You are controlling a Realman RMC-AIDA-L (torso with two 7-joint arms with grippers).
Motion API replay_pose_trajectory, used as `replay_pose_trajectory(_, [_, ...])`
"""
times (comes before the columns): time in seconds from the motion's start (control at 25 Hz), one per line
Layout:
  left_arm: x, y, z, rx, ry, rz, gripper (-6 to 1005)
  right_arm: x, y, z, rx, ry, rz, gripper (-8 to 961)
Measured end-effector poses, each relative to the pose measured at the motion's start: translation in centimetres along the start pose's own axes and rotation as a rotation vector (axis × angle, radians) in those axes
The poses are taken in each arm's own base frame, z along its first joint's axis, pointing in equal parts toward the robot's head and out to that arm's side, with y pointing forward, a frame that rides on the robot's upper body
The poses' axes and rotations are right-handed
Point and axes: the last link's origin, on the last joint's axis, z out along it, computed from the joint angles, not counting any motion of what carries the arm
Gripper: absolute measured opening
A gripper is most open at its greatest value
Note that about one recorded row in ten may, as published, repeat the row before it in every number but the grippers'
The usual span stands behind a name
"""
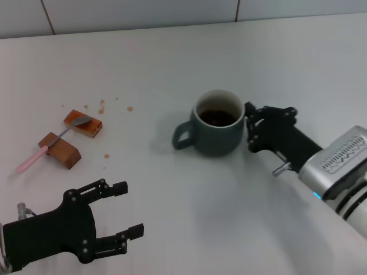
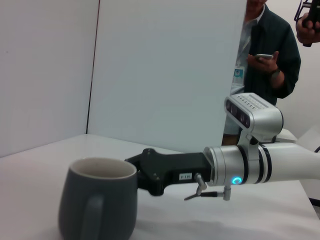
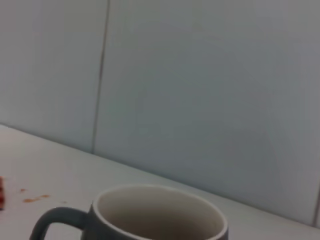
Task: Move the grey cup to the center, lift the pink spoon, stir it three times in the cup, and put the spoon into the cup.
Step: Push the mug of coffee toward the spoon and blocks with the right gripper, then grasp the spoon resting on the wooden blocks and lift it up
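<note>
Grey cup (image 1: 218, 127): mid-frame, dark liquid inside. Right gripper (image 1: 250, 127) against its right wall, clamping not discernible; nudge slowly, avoiding spills. Left gripper (image 1: 125, 211) spread apart, lower left.

You see the cup (image 1: 218, 127) standing upright on the table (image 1: 189, 51), near its middle: squat, dark blue-grey, with a white inside, a pale rim and dark liquid low in it. Its loop handle points toward the spoon (image 1: 53, 143). The spoon lies well apart from the cup, on the handle side, silver bowl propped on one brown block (image 1: 84, 122), neck across another (image 1: 59, 150), pink handle sloping down to the table.
</note>
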Motion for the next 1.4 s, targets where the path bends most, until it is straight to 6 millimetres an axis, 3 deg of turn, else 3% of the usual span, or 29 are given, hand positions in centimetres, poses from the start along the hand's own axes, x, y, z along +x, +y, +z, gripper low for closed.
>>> replay_pose_trajectory(0.28, [0.1,0.0,0.0,-0.002,0.001,0.002,816,-0.9,2.2,1.3,-0.095,-0.012,0.001,33])
replay_pose_trajectory(0.52, [0.1,0.0,0.0,-0.001,0.002,0.002,815,-1.1,2.2,1.1,-0.077,-0.027,0.021,45])
replay_pose_trajectory(0.8, [0.0,0.0,-0.1,0.004,0.003,0.001,814,-2.0,0.9,-3.0,0.013,-0.230,0.030,60])
replay_pose_trajectory(0.84, [0.1,-0.1,-0.1,0.005,0.003,0.001,814,-2.6,1.6,-4.7,-0.040,-0.311,0.000,62])
replay_pose_trajectory(1.04, [0.0,-0.1,-0.2,0.008,0.002,0.009,813,-3.0,3.9,-7.3,-0.192,-0.402,-0.030,73])
replay_pose_trajectory(1.4, [0.0,-0.1,-0.2,0.013,0.007,0.009,812,-1.6,6.5,-8.0,-0.371,-0.309,0.007,91])
